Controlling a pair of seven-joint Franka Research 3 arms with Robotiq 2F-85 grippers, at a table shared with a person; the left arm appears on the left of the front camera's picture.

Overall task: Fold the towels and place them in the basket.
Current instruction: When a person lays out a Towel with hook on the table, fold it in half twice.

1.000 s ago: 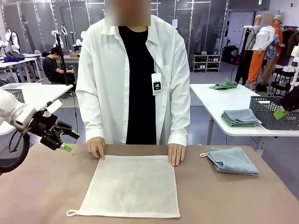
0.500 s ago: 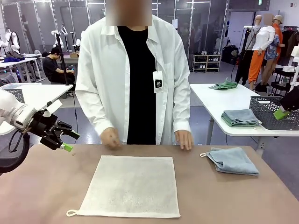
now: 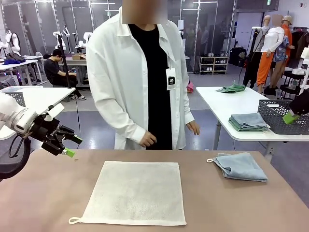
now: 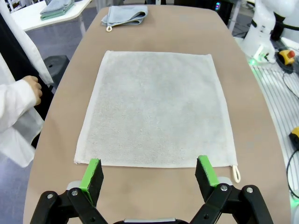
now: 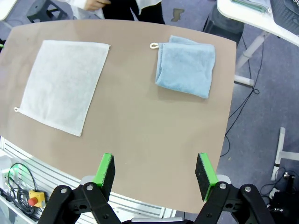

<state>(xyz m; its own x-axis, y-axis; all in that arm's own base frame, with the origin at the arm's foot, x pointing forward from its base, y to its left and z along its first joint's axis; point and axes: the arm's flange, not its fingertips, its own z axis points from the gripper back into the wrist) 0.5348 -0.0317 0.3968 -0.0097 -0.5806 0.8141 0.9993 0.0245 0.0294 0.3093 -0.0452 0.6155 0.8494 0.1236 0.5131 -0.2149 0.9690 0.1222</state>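
Note:
A cream-white towel (image 3: 135,193) (image 4: 154,107) (image 5: 63,84) lies spread flat in the middle of the brown table, its loop at the near left corner. The pale blue towel (image 3: 240,166) (image 4: 124,14) (image 5: 185,65) rests folded at the far right of the table. My left gripper (image 3: 73,146) (image 4: 149,170) hovers open above the table's left side, pointing at the cream towel's edge. High above the table's right side, my right gripper (image 3: 291,117) (image 5: 154,170) hangs open and holds nothing. A dark grey lattice basket (image 3: 282,116) stands on a white side table to the right.
The person stands at the far edge with both hands (image 3: 147,139) off the table (image 3: 231,203). More folded towels (image 3: 248,122) lie on the white side table. Bare tabletop surrounds both towels.
The person lifted both hands from the cream towel's far edge and straightened up, shifting slightly right. Neither arm moved, and both towels lie as before.

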